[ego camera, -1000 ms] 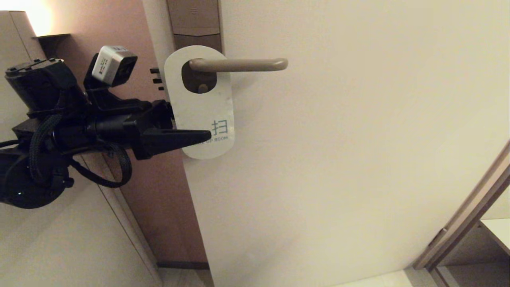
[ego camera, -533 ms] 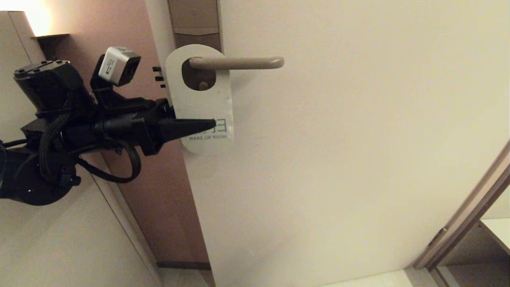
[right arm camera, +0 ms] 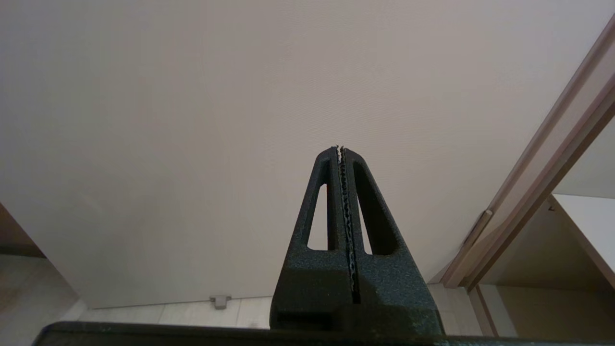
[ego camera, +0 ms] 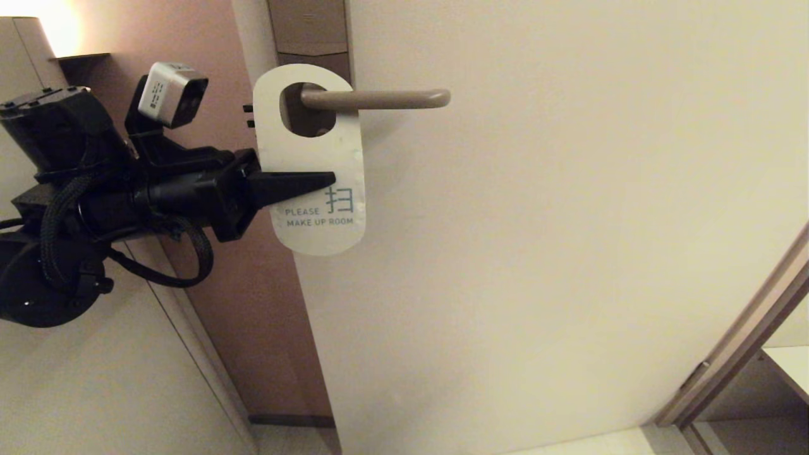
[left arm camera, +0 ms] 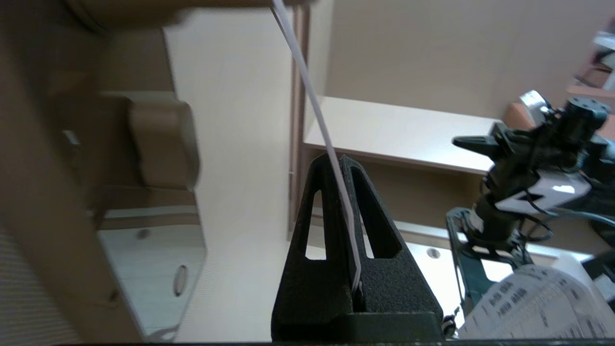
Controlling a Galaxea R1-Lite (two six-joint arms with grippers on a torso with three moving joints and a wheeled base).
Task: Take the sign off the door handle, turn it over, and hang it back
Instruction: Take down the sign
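Jaws of left gripper (ego camera: 328, 180) clamp the sign (ego camera: 313, 158); seemingly hanging.

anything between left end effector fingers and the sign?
Nothing. In the left wrist view the left end effector is shut on the sign, fingers directly against the card; head view agrees.

You face a cream door (ego camera: 556, 253) that fills most of the head view. To its left runs a reddish-brown wall (ego camera: 253, 303), with a lamp (ego camera: 60, 25) glowing in the top corner. At lower right a wooden frame (ego camera: 733, 354) slants beside a pale shelf (ego camera: 790, 363).
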